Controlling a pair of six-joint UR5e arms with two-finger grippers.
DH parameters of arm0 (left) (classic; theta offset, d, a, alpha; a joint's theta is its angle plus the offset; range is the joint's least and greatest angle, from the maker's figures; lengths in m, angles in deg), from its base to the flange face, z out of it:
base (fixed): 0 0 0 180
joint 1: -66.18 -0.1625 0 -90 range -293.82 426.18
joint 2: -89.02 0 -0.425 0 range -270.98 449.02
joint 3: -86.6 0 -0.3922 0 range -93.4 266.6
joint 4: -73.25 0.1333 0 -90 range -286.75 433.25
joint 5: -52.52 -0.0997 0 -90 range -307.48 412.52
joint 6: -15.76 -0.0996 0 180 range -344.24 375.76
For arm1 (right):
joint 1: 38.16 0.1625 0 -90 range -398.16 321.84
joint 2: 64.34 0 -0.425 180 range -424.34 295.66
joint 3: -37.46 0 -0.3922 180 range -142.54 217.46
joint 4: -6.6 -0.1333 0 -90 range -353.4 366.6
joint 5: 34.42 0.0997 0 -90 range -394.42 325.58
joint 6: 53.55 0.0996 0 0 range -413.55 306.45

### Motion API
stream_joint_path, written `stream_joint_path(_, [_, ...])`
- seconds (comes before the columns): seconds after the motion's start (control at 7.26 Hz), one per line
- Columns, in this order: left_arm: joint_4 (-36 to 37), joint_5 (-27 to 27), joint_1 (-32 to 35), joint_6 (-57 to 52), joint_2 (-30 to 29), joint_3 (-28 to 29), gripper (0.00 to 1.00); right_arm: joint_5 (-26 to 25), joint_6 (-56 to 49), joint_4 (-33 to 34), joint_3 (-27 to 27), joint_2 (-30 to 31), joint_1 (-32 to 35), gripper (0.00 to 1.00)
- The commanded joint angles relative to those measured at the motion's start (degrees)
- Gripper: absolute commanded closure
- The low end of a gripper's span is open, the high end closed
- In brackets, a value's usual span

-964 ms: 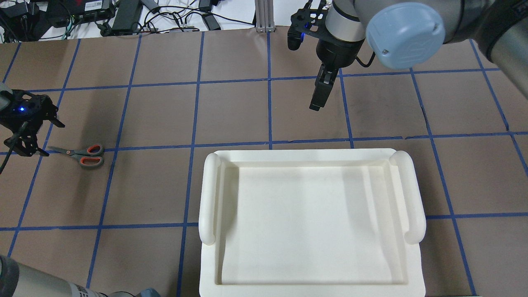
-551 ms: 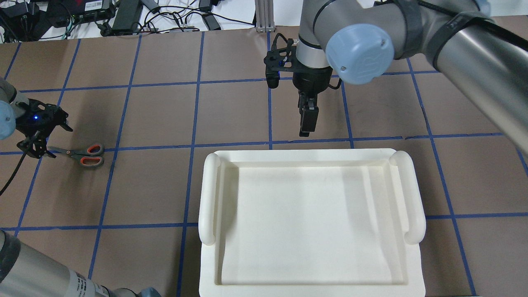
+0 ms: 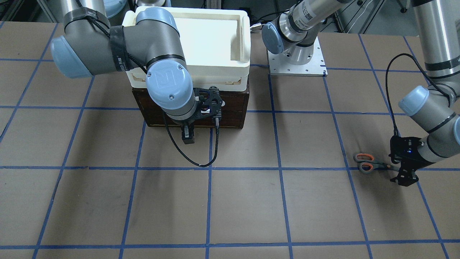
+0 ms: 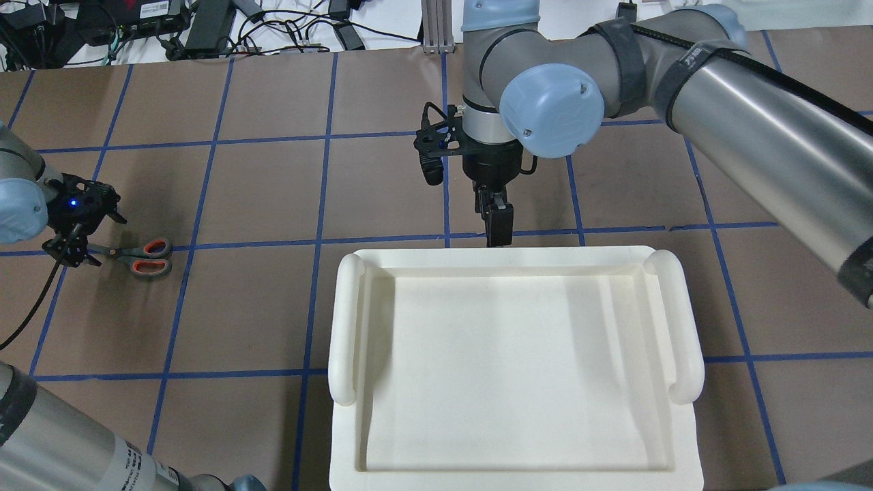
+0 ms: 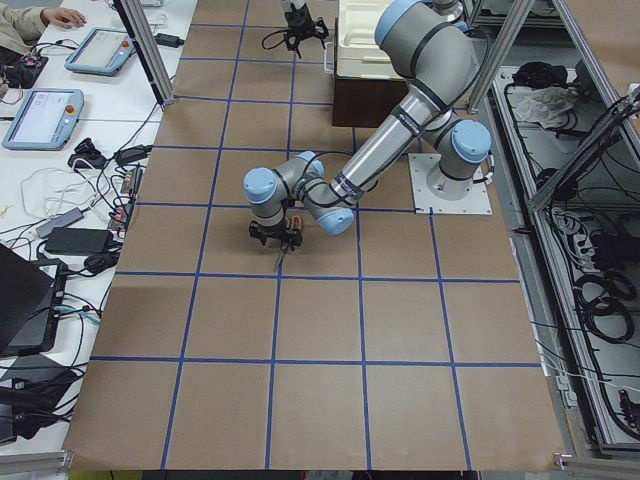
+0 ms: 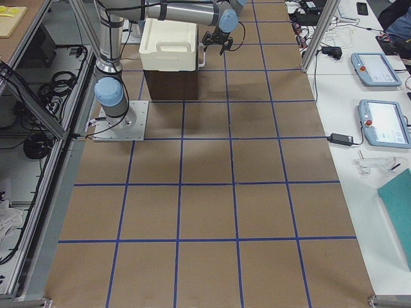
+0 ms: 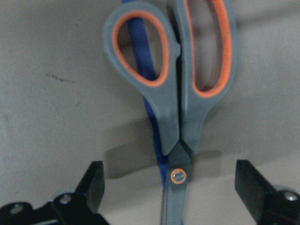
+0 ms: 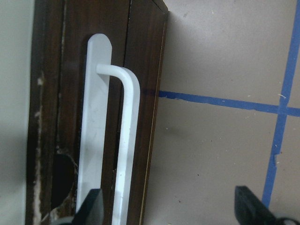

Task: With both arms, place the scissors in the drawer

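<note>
1. At the lower right of the front-facing view, the scissors (image 3: 370, 162) are lying flat on the desk (image 3: 230, 208). Their blades are pressed together across a blue tape line (image 3: 316, 168), and they are well apart from the drawer.
2. The left gripper (image 7: 171, 183) is hanging low over the blades, just past the pivot. Its fingers (image 7: 93, 180) are spread wide, one on each side of the blades and touching neither. The orange-lined loops are pointing away from it, toward the top of the wrist view.
3. Farther up, left of centre, the right gripper (image 3: 188, 138) is pointing down in front of the dark brown drawer (image 3: 230, 104).
4. In the right wrist view this gripper's fingers are also standing spread. The white bar handle (image 8: 127, 140) is running between them, nearer the finger at the lower left. I cannot tell whether anything is touching it.
5. Farthest back, a white tray (image 3: 244, 43) is resting on top of the drawer's box.
</note>
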Motion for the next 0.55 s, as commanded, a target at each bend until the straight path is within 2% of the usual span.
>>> stream_joint_path(0.0, [-0.46, 1.36, -0.05, 1.66, 0.89, -1.85, 0.0, 0.43, 4.15, 0.08, 0.88, -0.36, 0.25, 0.0])
stream_joint_path(0.41, [-0.47, 1.46, -0.14, 1.14, 1.51, -2.73, 0.02, 0.34, 4.96, 0.7, 2.82, -0.45, 0.25, 0.0])
